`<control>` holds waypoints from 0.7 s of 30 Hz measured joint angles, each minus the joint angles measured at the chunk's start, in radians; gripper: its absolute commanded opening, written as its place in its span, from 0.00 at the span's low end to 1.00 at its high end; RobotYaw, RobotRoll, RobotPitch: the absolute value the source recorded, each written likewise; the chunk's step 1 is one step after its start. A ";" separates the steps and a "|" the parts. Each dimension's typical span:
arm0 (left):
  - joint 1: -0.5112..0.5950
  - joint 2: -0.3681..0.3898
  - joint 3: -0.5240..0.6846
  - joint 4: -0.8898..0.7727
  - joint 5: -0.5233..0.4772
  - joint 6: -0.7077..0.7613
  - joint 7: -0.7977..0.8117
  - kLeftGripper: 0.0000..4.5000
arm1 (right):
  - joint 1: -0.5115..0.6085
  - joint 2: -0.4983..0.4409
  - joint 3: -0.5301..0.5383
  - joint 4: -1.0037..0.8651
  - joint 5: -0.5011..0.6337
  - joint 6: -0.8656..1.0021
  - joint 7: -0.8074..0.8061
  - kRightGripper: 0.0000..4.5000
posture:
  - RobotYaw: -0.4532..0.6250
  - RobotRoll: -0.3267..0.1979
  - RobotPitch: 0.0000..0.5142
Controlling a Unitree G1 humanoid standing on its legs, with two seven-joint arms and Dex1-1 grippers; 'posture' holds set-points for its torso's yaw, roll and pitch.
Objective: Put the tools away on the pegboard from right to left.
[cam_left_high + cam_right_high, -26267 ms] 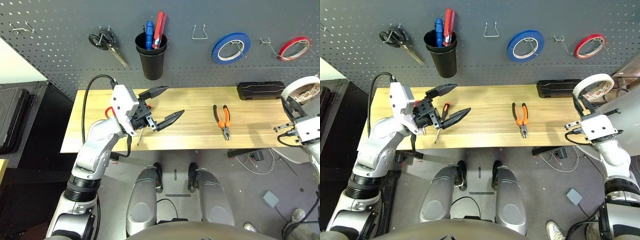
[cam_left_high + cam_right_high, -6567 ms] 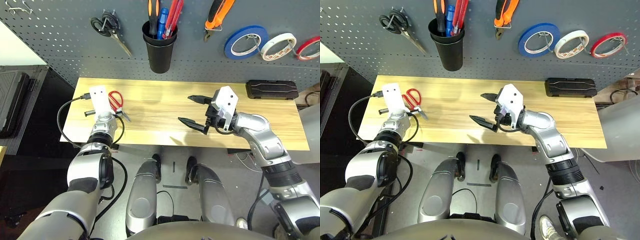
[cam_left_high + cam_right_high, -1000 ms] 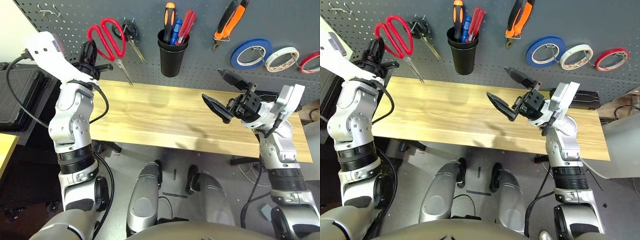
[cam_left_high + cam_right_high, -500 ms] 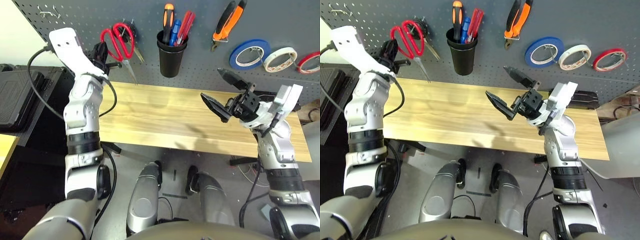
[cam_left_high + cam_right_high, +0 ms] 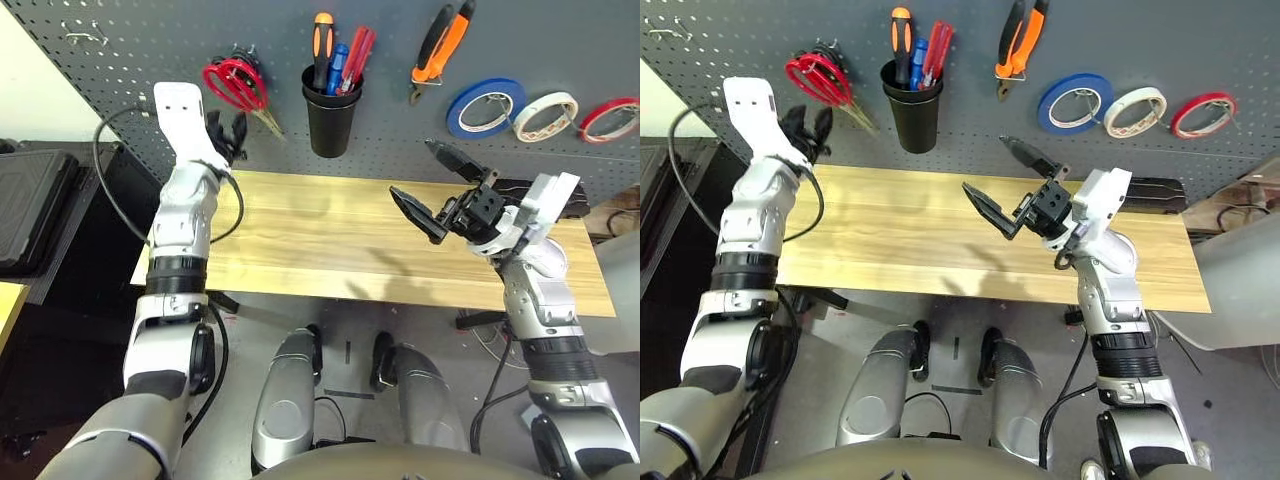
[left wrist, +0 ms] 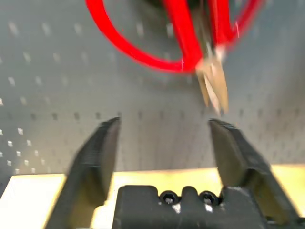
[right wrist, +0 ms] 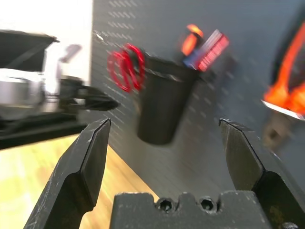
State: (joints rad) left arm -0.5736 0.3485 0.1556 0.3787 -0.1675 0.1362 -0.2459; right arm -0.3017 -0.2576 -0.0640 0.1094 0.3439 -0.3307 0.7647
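Four tools hung on the pegboard (image 5: 120, 90). The right gripper (image 5: 437, 186), spread wide and empty, idled at three o'clock. The left gripper (image 6: 164, 143), fingers wide, sat just below the red-handled scissors (image 5: 235, 82) at ten o'clock, apparently just hooked.

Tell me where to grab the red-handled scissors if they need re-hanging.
Probably the pivot, just below the loops. The red-handled scissors hang on the pegboard by their loops, in front of the black-handled pair, with the blades angled down toward the black cup. Come from below and in front, where the open left tool sits.
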 measured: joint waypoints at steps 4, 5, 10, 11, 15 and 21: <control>0.108 0.021 -0.007 -0.028 0.028 -0.079 -0.022 0.99 | 0.008 0.028 -0.066 0.069 -0.077 -0.008 -0.191 1.00 | 0.58 0.62 0.35; 0.125 0.023 -0.004 -0.028 0.033 -0.100 -0.022 0.99 | 0.012 0.031 -0.077 0.080 -0.094 -0.010 -0.231 1.00 | 0.57 0.62 0.34; 0.163 0.024 0.028 -0.022 0.033 -0.240 -0.022 0.99 | 0.057 0.058 -0.107 0.105 -0.147 -0.031 -0.373 1.00 | 0.55 0.62 0.31; 0.166 0.025 0.037 -0.015 0.033 -0.264 -0.022 0.99 | 0.058 0.058 -0.116 0.116 -0.157 -0.036 -0.400 1.00 | 0.55 0.62 0.31; 0.181 0.040 0.073 0.041 0.032 -0.353 -0.022 0.99 | 0.058 0.057 -0.185 0.191 -0.211 -0.072 -0.561 1.00 | 0.54 0.62 0.29; 0.197 0.058 0.101 0.149 0.032 -0.409 -0.026 0.99 | 0.041 0.033 -0.242 0.313 -0.254 -0.111 -0.716 1.00 | 0.52 0.62 0.27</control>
State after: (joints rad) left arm -0.3767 0.4066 0.2564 0.5280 -0.1359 -0.2727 -0.2718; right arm -0.2611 -0.2246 -0.3056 0.4224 0.0896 -0.4416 0.0486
